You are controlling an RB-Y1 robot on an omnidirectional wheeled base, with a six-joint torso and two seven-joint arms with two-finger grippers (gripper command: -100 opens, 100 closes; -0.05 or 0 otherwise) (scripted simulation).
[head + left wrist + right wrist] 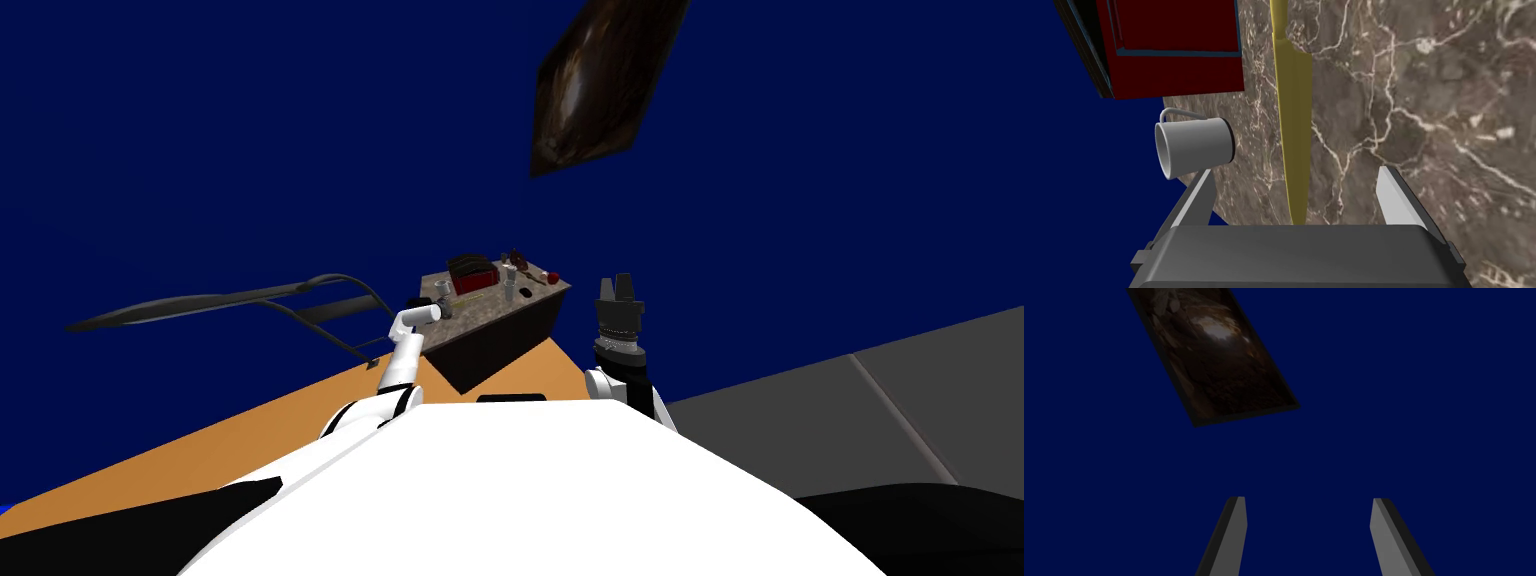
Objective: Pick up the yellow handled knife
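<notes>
An all-yellow knife (1294,125) lies flat on the brown marbled table top (1424,125). Its narrow handle points away from my left gripper and its blade tip points toward the gripper's body. My left gripper (1295,172) is open well above the table, one finger on each side of the blade, touching nothing. In the head view the left gripper (438,309) reaches over the table's near left corner, where the knife (475,296) shows as a thin yellow line. My right gripper (617,285) is raised to the right of the table, its fingers (1234,533) open and empty.
A white mug (1194,145) sits at the table edge. A dark red box (1174,45) stands beyond it. Several small items (520,270) crowd the far part of the table (500,325). A dark chair (300,300) stands to the left.
</notes>
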